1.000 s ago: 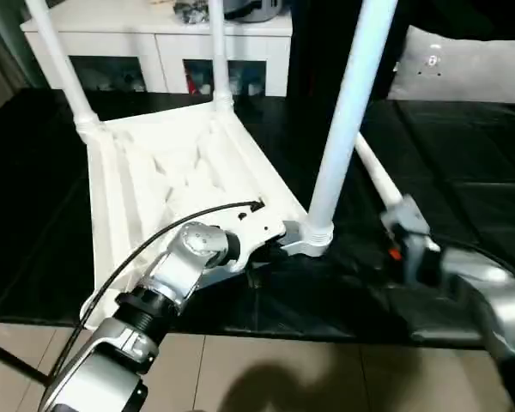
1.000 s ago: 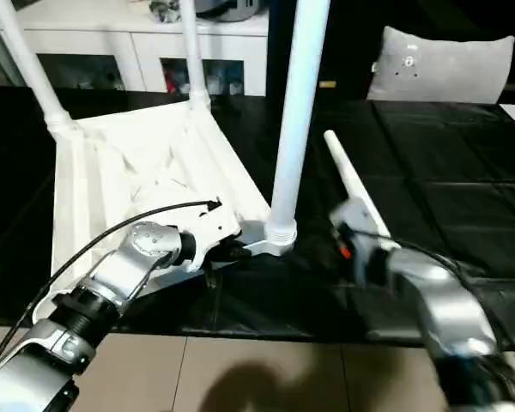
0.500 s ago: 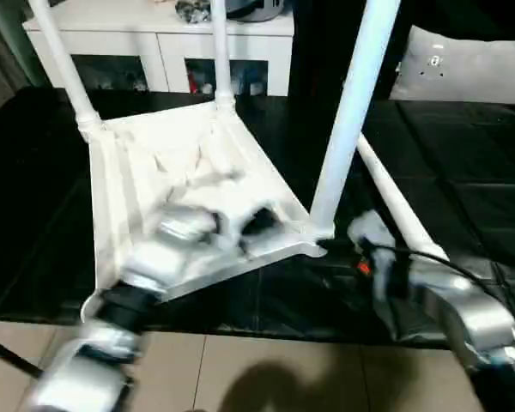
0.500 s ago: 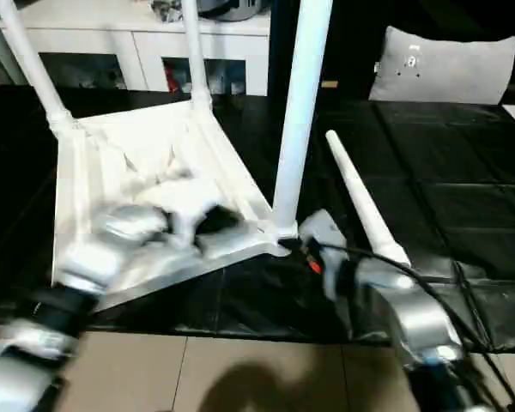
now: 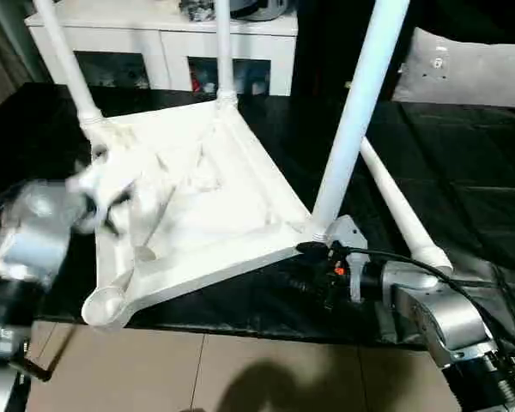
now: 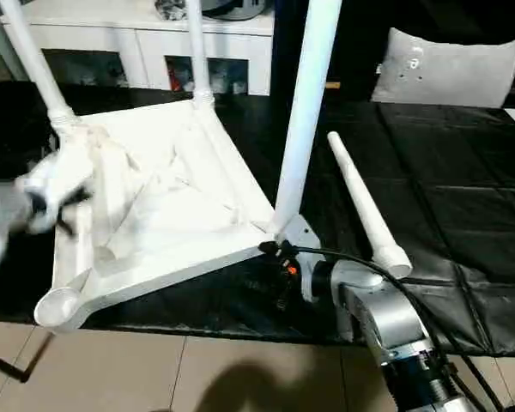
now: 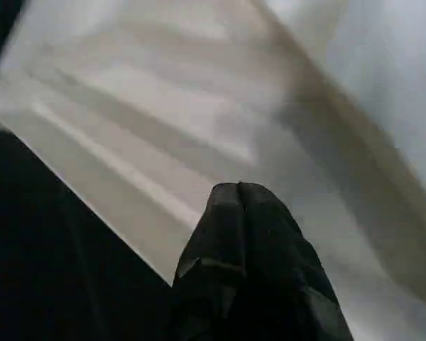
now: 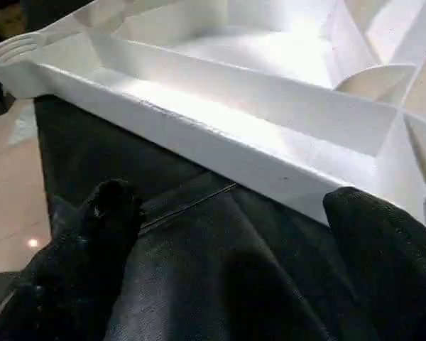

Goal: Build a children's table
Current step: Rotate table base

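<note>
Though it lies upside down on the black surface [image 5: 463, 172] with three legs up, the children's table [image 5: 197, 215] looks light, stiff, slippery. Left claw [image 7: 238, 195] pinched empty; right claw [image 8: 224, 213] wide beside its rim, the best grip.

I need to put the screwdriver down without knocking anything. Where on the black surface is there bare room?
Bare black surface lies right of the loose leg, up to the grey cushion. Another patch lies left of the tabletop, near the shut left gripper. It is crowded at the near corner, where the open right gripper faces the tabletop's edge below the standing leg.
</note>
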{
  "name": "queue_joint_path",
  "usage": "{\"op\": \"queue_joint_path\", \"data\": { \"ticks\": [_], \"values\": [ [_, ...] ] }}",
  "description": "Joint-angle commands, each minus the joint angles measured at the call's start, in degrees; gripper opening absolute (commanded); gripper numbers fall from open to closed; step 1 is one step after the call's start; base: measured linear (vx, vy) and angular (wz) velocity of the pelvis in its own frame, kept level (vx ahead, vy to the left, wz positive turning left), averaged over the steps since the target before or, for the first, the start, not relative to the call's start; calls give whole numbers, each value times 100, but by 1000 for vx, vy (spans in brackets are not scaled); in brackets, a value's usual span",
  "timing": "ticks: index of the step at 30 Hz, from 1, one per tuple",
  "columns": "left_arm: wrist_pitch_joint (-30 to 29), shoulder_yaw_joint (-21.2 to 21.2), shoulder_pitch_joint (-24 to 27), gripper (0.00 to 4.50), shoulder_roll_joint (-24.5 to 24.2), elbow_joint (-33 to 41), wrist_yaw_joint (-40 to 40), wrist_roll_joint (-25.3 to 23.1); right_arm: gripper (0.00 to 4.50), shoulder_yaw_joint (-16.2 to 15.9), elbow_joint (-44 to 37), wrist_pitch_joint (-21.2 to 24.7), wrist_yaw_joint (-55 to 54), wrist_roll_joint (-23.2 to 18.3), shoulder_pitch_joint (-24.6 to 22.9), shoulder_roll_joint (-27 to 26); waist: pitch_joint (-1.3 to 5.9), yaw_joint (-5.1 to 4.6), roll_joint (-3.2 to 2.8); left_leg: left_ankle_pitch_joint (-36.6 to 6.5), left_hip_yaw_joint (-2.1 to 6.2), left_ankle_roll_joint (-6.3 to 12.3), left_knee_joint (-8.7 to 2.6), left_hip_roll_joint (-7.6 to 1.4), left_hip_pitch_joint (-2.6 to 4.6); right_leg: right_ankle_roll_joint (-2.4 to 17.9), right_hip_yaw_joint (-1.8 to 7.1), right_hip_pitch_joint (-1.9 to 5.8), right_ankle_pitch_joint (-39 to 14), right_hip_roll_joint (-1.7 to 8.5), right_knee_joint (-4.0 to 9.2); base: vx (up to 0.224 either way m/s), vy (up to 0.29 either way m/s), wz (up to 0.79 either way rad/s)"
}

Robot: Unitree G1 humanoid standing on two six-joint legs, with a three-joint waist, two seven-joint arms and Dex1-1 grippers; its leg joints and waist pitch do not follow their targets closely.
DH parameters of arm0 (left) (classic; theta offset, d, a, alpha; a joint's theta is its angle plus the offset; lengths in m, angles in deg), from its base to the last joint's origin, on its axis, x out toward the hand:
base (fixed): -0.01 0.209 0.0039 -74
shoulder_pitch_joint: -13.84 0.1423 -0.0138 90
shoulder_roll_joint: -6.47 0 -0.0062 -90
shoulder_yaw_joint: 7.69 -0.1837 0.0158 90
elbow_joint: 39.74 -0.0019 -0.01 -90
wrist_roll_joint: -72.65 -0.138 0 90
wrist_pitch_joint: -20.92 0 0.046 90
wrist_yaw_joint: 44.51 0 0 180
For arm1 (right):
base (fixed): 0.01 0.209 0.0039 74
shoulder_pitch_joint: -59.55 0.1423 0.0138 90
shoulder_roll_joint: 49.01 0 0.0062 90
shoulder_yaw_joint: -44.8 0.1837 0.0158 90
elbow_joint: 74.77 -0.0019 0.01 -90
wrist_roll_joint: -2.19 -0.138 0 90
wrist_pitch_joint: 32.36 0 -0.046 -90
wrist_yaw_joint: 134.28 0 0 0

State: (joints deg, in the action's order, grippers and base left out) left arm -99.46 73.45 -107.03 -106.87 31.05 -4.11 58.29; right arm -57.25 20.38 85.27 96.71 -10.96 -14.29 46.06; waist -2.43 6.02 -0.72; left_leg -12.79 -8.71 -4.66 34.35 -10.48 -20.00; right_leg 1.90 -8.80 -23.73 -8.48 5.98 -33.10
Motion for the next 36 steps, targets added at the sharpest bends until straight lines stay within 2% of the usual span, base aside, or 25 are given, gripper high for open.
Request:
{"op": "queue_joint_path", "data": {
  "ticks": [1, 3, 6, 8, 9, 14, 18, 20, 21, 22, 23, 24, 26, 27, 28, 30, 31, 32, 35, 36],
  "values": [
    [-83, -136, -9, 3, -133, -15, -64, -237, 450, -135, -196, 116, 146, -100, 2, 96, 347, 3, -35, -725, 56, 244, -439, -271, -19, 742, 393, 389, -1655, 362, 344, 0, 0, 0],
    [-171, -272, 48, 3, -264, -67, -64, -399, 450, -201, -230, 127, 140, -72, -42, 125, 347, 8, -35, -705, 64, 257, -441, -274, -28, 727, 397, 397, -1596, 359, 329, 0, 0, 0],
    [-177, -435, 137, 3, -347, -34, 130, -362, 450, -191, -11, 39, -18, 66, 32, 21, 347, 10, -33, -706, 68, 221, -445, -267, -27, 737, 396, 394, -1666, 373, 330, 0, 0, 0],
    [-185, -529, 223, 3, -351, 60, 424, -269, 450, -176, 120, 51, -142, 135, 103, -53, 349, -2, 2, -686, 55, 205, -440, -268, -23, 784, 402, 385, -1639, 373, 334, 0, 0, 0],
    [-185, -529, 223, 3, -351, 60, 424, -269, 450, -176, 120, 51, -142, 135, 103, -53, 349, 0, -10, -669, 62, 205, -445, -269, -26, 802, 405, 388, -1631, 380, 325, 0, 0, 0],
    [144, -1092, 555, 3, -503, 489, 1796, 58, 450, -275, 777, 8, -523, 392, 500, -278, 343, -12, -26, -711, 65, 137, -456, -279, -18, 940, 419, 379, -1547, 391, 307, 0, 0, 0],
    [428, -1353, 641, 3, -589, 706, 2512, 334, 450, -249, 1324, -203, -832, 591, 805, -428, 315, -39, 5, -990, 51, 64, -478, -268, 2, 829, 424, 375, -1984, 408, 364, 0, 0, 0],
    [489, -1390, 627, 3, -538, 720, 2621, 398, 450, -216, 1491, -293, -990, 666, 898, -473, 270, -62, -3, -1242, 52, 4, -497, -256, 29, 700, 413, 359, -2455, 404, 422, 0, 0, 0],
    [523, -1412, 615, 3, -502, 725, 2684, 434, 450, -194, 1595, -350, -1095, 712, 956, -502, 273, -63, -3, -1355, 62, -23, -502, -263, 55, 589, 410, 371, -2666, 417, 449, 0, 0, 0],
    [547, -1438, 608, 3, -411, 747, 2804, 520, 450, -125, 1776, -474, -1290, 772, 1063, -554, 257, -81, 19, -1444, 63, -36, -510, -261, 69, 511, 404, 361, -2863, 426, 485, 0, 0, 0],
    [598, -1461, 604, 3, -320, 760, 2883, 591, 450, -47, 1914, -545, -1450, 795, 1150, -600, 267, -87, 14, -1447, 64, -47, -506, -255, 83, 493, 400, 358, -2895, 419, 483, 0, 0, 0],
    [646, -1436, 579, 3, 12, 772, 3012, 862, 450, 132, 2206, -694, -1783, 830, 1345, -683, 281, -95, 13, -1380, 70, -61, -506, -254, 77, 500, 406, 365, -2857, 430, 479, 0, 0, 0],
    [657, -1420, 555, 3, 157, 760, 3034, 970, 450, 191, 2303, -747, -1898, 839, 1413, -703, 305, -90, -11, -1251, 56, -80, -490, -254, 84, 570, 415, 363, -2640, 415, 450, 0, 0, 0],
    [711, -1417, 506, 3, 322, 681, 3004, 1024, 450, 252, 2385, -780, -2023, 842, 1472, -721, 319, -101, 10, -1125, 60, -70, -492, -260, 54, 651, 412, 386, -2331, 391, 396, 0, 0, 0],
    [756, -1419, 457, 3, 469, 603, 2991, 1065, 450, 314, 2489, -832, -2123, 853, 1533, -737, 332, -107, -18, -1009, 55, -49, -485, -259, 36, 717, 424, 400, -2051, 393, 362, 0, 0, 0],
    [842, -1449, 360, 3, 770, 446, 2951, 1133, 450, 430, 2650, -928, -2321, 880, 1623, -765, 347, -121, 10, -890, 39, -27, -466, -232, 22, 793, 417, 417, -1851, 376, 336, 0, 0, 0],
    [842, -1449, 360, 3, 770, 446, 2951, 1133, 450, 430, 2650, -928, -2321, 880, 1623, -765, 354, -123, 21, -784, 32, 2, -459, -229, 9, 837, 423, 428, -1740, 384, 319, 0, 0, 0],
    [932, -1453, 282, 3, 1021, 290, 2872, 1164, 450, 467, 2721, -985, -2404, 906, 1651, -758, 353, -141, 19, -733, 19, 51, -451, -226, -2, 862, 427, 437, -1666, 380, 325, 0, 0, 0],
    [1229, -1446, 91, 3, 1520, -175, 2447, 1036, 450, 510, 2825, -1090, -2448, 956, 1671, -722, 357, -154, 25, -694, -1, 115, -433, -213, 7, 879, 419, 437, -1683, 361, 345, 0, 0, 0],
    [1352, -1450, 31, 3, 1671, -352, 2240, 967, 450, 521, 2821, -1095, -2440, 958, 1662, -707, 353, -148, 33, -728, -3, 153, -425, -201, 2, 824, 407, 445, -1784, 349, 363, 0, 0, 0]
  ]
}}
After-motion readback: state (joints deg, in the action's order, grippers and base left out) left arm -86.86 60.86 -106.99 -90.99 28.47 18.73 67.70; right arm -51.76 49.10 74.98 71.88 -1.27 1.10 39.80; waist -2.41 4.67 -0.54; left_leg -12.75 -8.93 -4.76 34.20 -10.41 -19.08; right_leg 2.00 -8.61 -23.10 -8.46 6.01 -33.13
